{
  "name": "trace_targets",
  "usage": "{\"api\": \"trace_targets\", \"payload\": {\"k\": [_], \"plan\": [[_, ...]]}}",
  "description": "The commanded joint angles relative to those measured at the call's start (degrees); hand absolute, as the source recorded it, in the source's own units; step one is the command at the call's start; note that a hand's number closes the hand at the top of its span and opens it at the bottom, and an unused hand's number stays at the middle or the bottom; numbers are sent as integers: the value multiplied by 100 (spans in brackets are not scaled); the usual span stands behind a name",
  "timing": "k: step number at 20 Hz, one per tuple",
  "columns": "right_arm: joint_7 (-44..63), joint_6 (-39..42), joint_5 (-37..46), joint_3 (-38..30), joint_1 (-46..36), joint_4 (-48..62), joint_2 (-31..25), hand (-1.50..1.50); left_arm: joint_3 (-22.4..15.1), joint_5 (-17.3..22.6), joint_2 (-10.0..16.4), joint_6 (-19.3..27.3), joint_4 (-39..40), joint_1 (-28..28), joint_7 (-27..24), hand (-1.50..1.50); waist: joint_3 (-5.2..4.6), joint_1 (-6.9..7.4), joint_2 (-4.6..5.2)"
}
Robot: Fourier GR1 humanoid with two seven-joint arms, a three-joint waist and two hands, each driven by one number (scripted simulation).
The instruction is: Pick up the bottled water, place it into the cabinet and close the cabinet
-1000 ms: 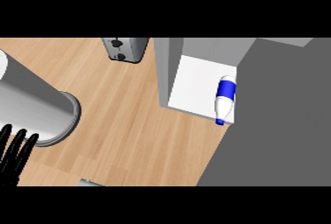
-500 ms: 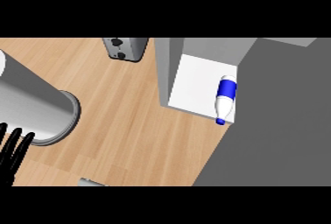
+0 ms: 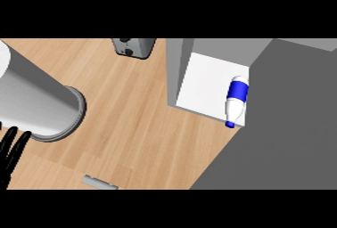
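Bottled water (image 3: 236,100) lies on its side on the white shelf inside the cabinet (image 3: 176,71) on the desk (image 3: 145,124), while my left hand (image 3: 12,149) rests at the lower left edge, fingers straight and slightly spread, beside a large grey cylinder (image 3: 36,104).
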Motion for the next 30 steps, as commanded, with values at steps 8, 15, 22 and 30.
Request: {"api": "trace_targets", "payload": {"k": [8, 15, 22, 30], "plan": [[867, -374, -29, -120, -688, 535, 344, 150, 81, 71, 62, -126, 106, -20, 39, -150, 32, -72, 0], [1726, -628, 39, -273, -1800, 1278, 735, 150, 125, 160, 67, -236, 223, -31, 53, -150, 37, -73, -59], [2425, -1015, -67, -456, -2908, 2359, 1457, 150, 199, 205, 25, -228, 283, -5, 13, -150, 79, -140, -107], [2724, -1765, 204, -1201, -4537, 3779, 2254, 150, 199, 244, -63, -286, 542, 97, -16, -150, 116, -383, -153]]}}
